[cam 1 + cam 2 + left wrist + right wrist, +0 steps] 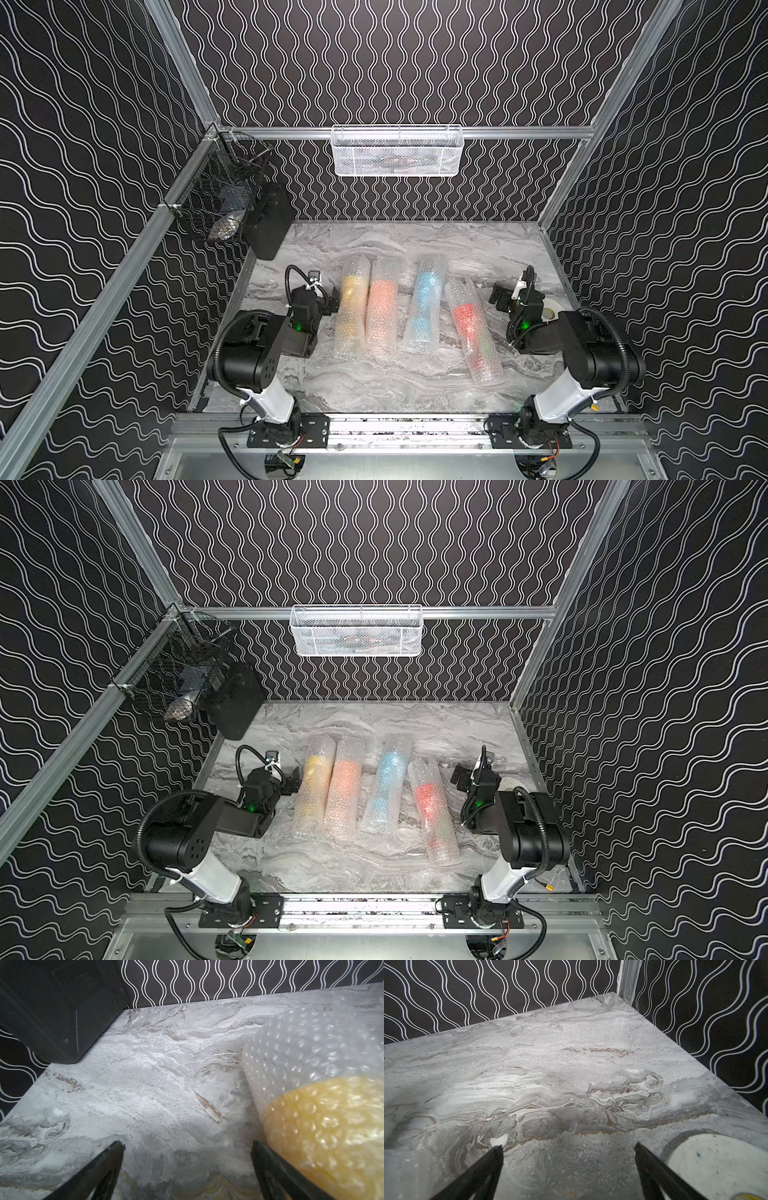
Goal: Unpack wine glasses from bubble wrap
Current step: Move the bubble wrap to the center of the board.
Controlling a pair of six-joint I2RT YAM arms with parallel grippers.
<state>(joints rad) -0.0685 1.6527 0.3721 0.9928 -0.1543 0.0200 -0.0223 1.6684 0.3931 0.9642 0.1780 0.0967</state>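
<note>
Four tubes of bubble wrap lie side by side on the marble table [374,386], each with a wine glass showing through as colour: yellow [353,303], orange [382,307], light blue [426,303] and red [471,328]. My left gripper [328,301] stands open just left of the yellow tube; in the left wrist view the tube [324,1118] touches the outer side of one finger [268,1163], and only bare table lies between the jaws [187,1145]. My right gripper [500,297] hangs open to the right of the red tube, over bare table [568,1147].
A black box [268,224] leans in the back left corner under a black wire basket [216,195]. A white mesh basket [397,151] hangs on the back rail. A white round roll [716,1167] lies beside the right gripper by the right wall.
</note>
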